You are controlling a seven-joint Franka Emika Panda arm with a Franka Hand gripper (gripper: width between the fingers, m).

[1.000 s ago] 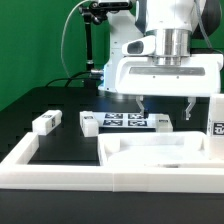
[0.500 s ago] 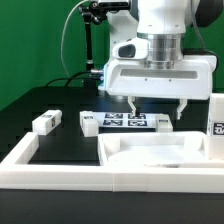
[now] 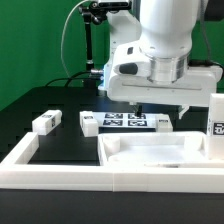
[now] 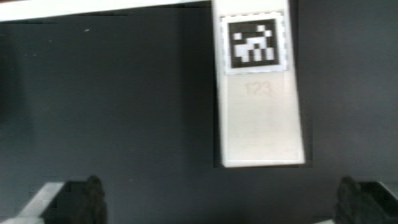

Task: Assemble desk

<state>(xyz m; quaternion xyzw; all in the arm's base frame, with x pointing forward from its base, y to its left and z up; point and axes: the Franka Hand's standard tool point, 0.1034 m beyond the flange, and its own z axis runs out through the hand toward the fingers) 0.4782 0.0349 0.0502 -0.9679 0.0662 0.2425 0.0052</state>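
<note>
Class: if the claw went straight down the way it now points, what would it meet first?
Probably the black table: the open claw points down at bare surface just past the end of a lying leg. Depth is unclear.

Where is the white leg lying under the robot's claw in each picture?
Exterior view: the leg lies beside the marker board, on the exterior view's right of it, below the jaws.
Wrist view: the leg runs lengthwise between the open jaws, with its tag at one end.
Shared landmark: the jaws above it.
</note>
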